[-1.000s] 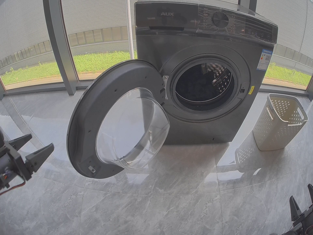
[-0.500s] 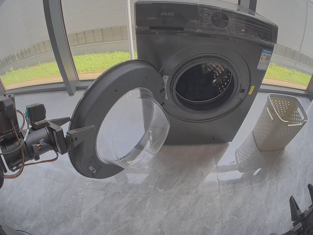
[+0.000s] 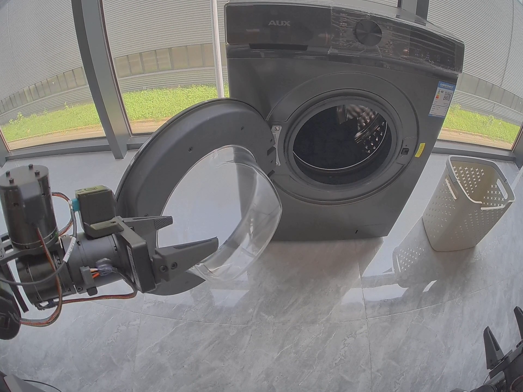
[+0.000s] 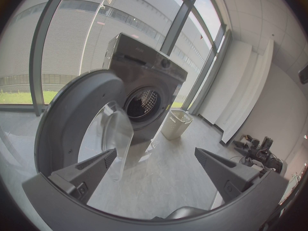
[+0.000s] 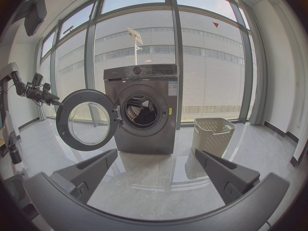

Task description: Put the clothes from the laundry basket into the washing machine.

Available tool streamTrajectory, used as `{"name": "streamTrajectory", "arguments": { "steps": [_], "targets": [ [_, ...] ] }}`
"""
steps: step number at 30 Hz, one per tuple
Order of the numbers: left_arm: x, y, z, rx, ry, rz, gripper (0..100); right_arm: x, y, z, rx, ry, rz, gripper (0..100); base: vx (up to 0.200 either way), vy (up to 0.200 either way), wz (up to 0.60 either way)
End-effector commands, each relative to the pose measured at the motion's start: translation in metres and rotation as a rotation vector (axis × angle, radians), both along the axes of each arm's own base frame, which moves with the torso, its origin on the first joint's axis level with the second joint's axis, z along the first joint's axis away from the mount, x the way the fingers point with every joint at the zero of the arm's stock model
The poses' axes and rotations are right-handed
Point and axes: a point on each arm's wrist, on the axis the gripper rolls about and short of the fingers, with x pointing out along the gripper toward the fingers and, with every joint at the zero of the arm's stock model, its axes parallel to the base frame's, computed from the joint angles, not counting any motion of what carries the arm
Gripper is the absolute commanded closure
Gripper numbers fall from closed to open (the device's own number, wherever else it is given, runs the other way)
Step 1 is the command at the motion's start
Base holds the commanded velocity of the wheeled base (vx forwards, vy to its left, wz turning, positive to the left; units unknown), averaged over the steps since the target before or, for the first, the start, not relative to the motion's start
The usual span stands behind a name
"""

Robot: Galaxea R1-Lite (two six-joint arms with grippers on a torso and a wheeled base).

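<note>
The grey washing machine (image 3: 338, 55) stands with its round door (image 3: 196, 137) swung wide to the left and the drum (image 3: 340, 142) showing. Something dark lies inside the drum (image 5: 144, 115). The white perforated laundry basket (image 3: 468, 205) stands on the floor right of the machine; its visible inside looks bare. My left gripper (image 3: 194, 231) is open at the door's lower left rim, level with the clear glass bowl (image 4: 117, 138). Low at the right edge, my right gripper (image 3: 502, 325) is open and holds nothing, well short of the basket (image 5: 213, 135).
Glossy grey floor tiles (image 3: 283, 322) stretch in front of the machine. Tall windows with dark frames (image 3: 95, 66) run behind it. A white wall and a heap of equipment (image 4: 256, 148) lie farther right in the room.
My left arm has risen from the lower left and swung right, up to the door's lower rim. The door has shifted very slightly. The right gripper has stayed put.
</note>
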Motion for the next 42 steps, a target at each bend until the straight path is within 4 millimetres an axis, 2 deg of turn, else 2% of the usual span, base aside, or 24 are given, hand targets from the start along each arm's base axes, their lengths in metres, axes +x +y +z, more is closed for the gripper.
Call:
{"name": "streamTrajectory", "arguments": {
  "steps": [1,7,12,18,21,26,30,34,35,36,38,39,40,42],
  "targets": [
    [-0.015,0.004,0.015,-0.040,-0.063,-0.006,0,0.000,0.000,-0.005,0.000,0.001,0.000,0,0.000,0.000,0.00],
    [-0.014,0.036,0.029,0.005,-0.174,0.186,0,0.000,0.000,-0.005,0.000,0.001,0.000,0,0.000,0.000,0.00],
    [0.000,0.067,0.029,0.105,-0.223,0.347,0,0.000,0.000,-0.005,0.000,0.001,0.000,0,0.000,0.000,0.00],
    [0.020,0.069,0.015,0.144,-0.166,0.352,0,0.000,0.000,-0.005,-0.002,0.001,0.000,0,0.000,0.000,0.00],
    [0.040,0.065,0.002,0.167,-0.117,0.346,0,0.000,0.000,-0.005,0.000,0.001,0.000,0,0.000,0.000,0.00],
    [0.056,0.058,-0.007,0.152,-0.133,0.304,0,0.000,0.000,-0.005,0.000,0.001,0.000,0,0.000,0.000,0.00],
    [0.053,0.049,-0.008,0.117,-0.140,0.198,0,0.000,0.000,-0.005,0.000,0.001,0.000,0,0.000,0.000,0.00],
    [0.030,0.031,-0.003,0.063,-0.147,0.057,0,0.000,0.000,-0.005,0.000,0.001,0.000,0,0.000,0.000,0.00],
    [0.030,0.031,-0.003,0.063,-0.147,0.057,0,0.000,0.000,-0.005,0.000,0.001,0.000,0,0.000,0.000,0.00],
    [0.016,0.024,0.001,0.025,-0.144,-0.005,0,0.000,0.000,-0.005,0.000,0.001,0.000,0,0.000,0.000,0.00],
    [0.001,0.017,0.006,-0.018,-0.141,-0.073,0,0.000,0.000,-0.005,-0.002,0.001,0.000,0,0.000,0.000,0.00],
    [0.000,0.017,0.006,-0.022,-0.139,-0.077,0,0.000,0.000,-0.005,0.000,0.001,0.000,0,0.000,0.000,0.00],
    [-0.013,0.012,0.010,-0.062,-0.132,-0.128,0,0.000,0.000,-0.005,0.000,0.001,0.000,0,0.000,0.000,0.00],
    [-0.018,0.010,0.011,-0.074,-0.123,-0.139,0,0.000,0.000,-0.005,0.000,0.001,0.000,0,0.000,0.000,0.00]
  ]
}}
